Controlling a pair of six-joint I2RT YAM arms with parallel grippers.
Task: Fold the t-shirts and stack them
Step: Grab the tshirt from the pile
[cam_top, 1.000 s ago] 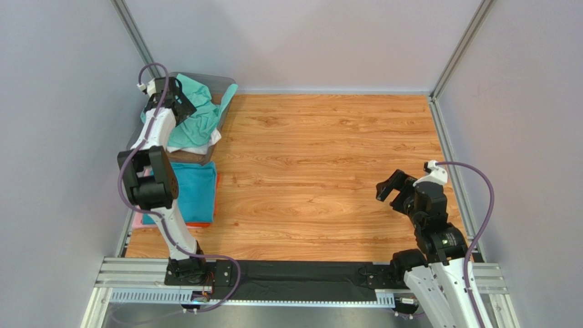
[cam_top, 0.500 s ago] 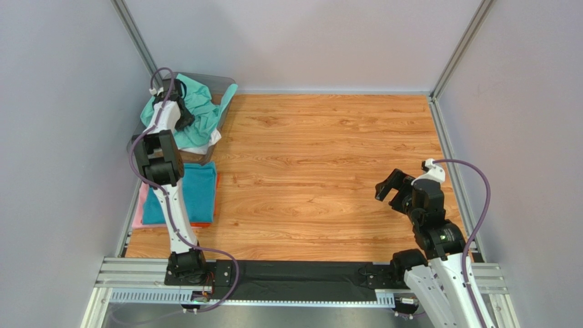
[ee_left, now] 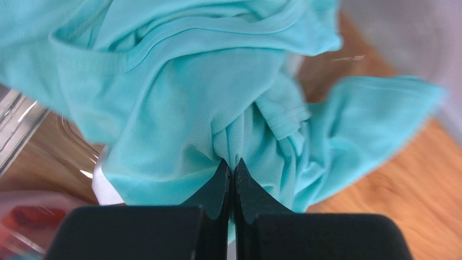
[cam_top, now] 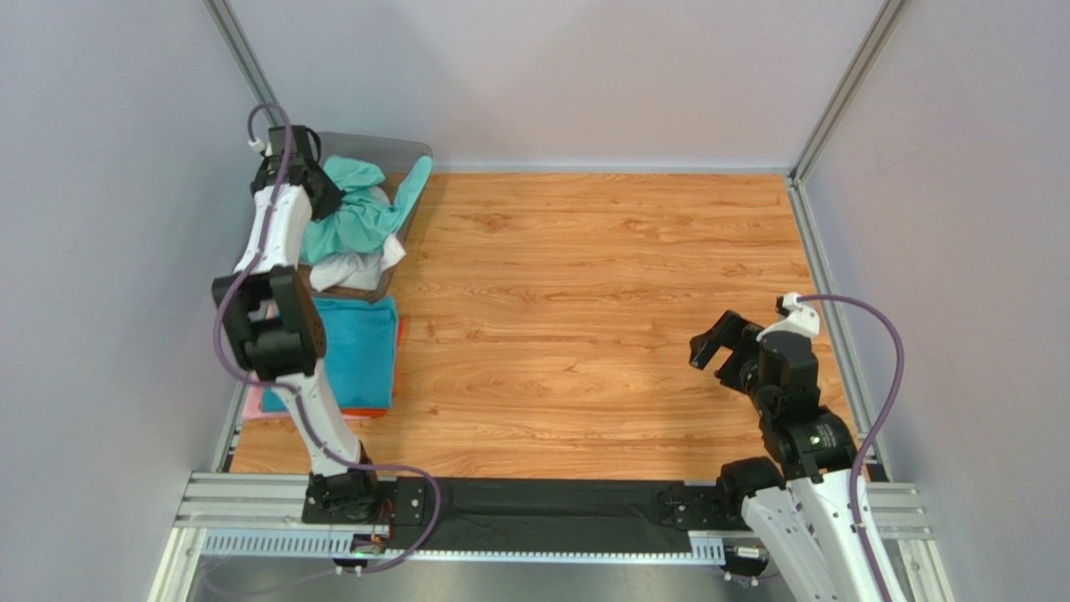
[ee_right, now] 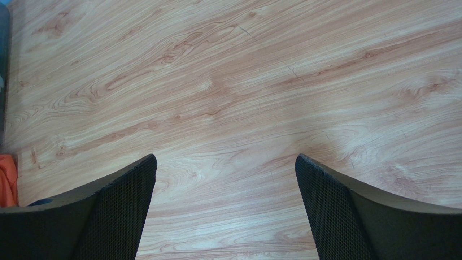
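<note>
the left end effector (ee_left: pixel 232 164) is pinched fully closed on a bunched fold of the mint t-shirt (ee_left: pixel 173 119), which hangs over the clear bin (cam_top: pixel 408 148) at the far left corner of the surface (cam_top: pixel 603 289). the right end effector (cam_top: pixel 720 341) gapes wide, holding nothing, near the right edge.

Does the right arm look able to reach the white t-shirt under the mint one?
Probably not: the white t-shirt lies far left, partly covered by the mint t-shirt that the left gripper pinches, and far from the right gripper.
</note>
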